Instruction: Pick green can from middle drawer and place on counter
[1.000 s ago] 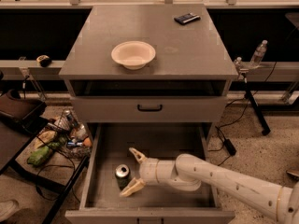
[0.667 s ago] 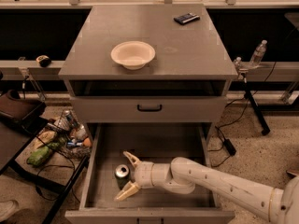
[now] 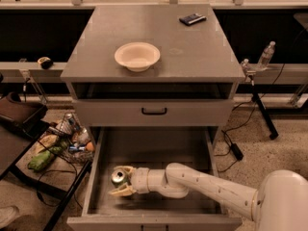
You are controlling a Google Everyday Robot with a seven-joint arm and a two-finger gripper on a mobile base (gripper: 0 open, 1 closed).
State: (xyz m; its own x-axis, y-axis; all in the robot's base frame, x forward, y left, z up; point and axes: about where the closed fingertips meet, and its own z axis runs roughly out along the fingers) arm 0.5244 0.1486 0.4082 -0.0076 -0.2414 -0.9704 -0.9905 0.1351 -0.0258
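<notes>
One gripper (image 3: 119,181) inside middle drawer (image 3: 150,150), fingers closing around upright green can (image 3: 118,176); firm grasp unclear.

Smooth white rounded arm segments, pale cream gripper (image 3: 122,181) in middle drawer (image 3: 154,148).

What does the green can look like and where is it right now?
The green can is a small round drink can with a shiny silver top. Only a little of its green side shows, because we look down on it. It stands upright on the gray floor of the open middle drawer, near the left wall. The gripper sits around it, with one pale finger behind it and one in front, both still closing toward its sides. Nothing else is near it in the drawer.
</notes>
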